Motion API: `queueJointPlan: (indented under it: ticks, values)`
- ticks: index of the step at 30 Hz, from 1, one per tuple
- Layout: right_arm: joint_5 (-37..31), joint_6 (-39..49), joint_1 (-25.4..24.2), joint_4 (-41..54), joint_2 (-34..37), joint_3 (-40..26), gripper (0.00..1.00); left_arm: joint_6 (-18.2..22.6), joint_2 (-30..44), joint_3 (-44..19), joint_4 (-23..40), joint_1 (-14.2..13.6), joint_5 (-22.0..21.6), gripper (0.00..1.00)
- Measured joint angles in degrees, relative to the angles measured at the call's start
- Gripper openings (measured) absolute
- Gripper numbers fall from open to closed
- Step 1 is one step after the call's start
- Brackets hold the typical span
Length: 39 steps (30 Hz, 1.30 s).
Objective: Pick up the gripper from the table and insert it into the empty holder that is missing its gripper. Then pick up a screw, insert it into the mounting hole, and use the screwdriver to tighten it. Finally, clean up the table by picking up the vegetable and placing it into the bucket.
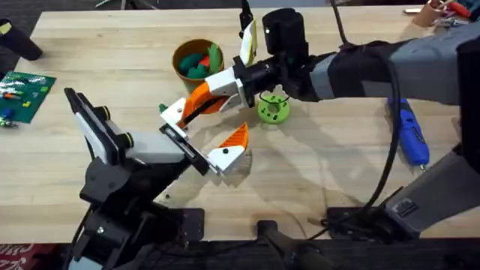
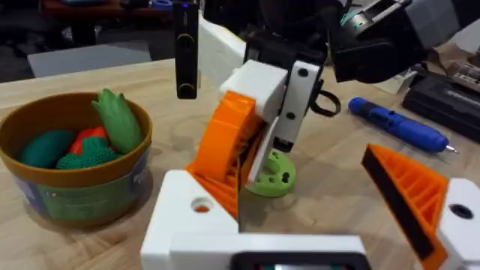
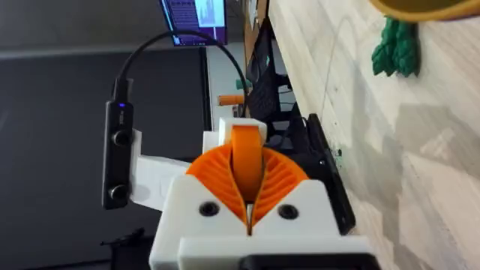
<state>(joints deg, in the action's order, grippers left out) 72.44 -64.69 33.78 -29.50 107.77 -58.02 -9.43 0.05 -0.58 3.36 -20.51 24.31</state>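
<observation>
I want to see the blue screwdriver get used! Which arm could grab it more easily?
Probably the right arm. The screwdriver lies on the right side of the table, near that arm's base. The left gripper sits mid-table, farther from it.

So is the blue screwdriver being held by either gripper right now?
No. In the overhead view the blue screwdriver lies on the table by the right edge, apart from both the left gripper and the right gripper.
</observation>
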Motion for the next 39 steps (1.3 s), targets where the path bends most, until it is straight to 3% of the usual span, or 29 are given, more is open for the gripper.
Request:
queueJointPlan:
  ticks: [7,15,21,30,33,36,39]
  values:
    - [-0.02,-0.01,0.19,0.28,0.00,0.00,0.143,0.04,-0.01,0.00,-0.05,-0.01,0.17,0.988]
    - [0.01,-0.02,0.73,0.32,0.00,0.00,0.196,0.08,0.00,0.00,-0.09,-0.02,0.77,0.988]
    - [1.50,0.01,0.55,-0.08,0.00,0.00,0.389,0.32,0.01,0.00,-0.12,-0.09,2.60,0.989]
    - [2.21,-0.02,-0.20,-0.09,-0.01,0.00,0.508,0.44,0.01,0.00,-0.13,-0.87,6.13,0.989]
    - [2.21,0.04,-0.88,-0.10,0.00,0.00,0.675,0.44,0.01,0.00,-0.13,-0.87,6.29,0.987]
    - [2.19,-0.01,-1.70,-0.12,0.00,-0.01,0.960,0.44,0.00,0.00,-0.13,-0.87,6.35,0.988]
    - [2.09,-0.01,-2.66,-0.08,0.00,-0.01,0.991,0.44,0.01,0.00,-0.13,-0.87,6.35,0.988]
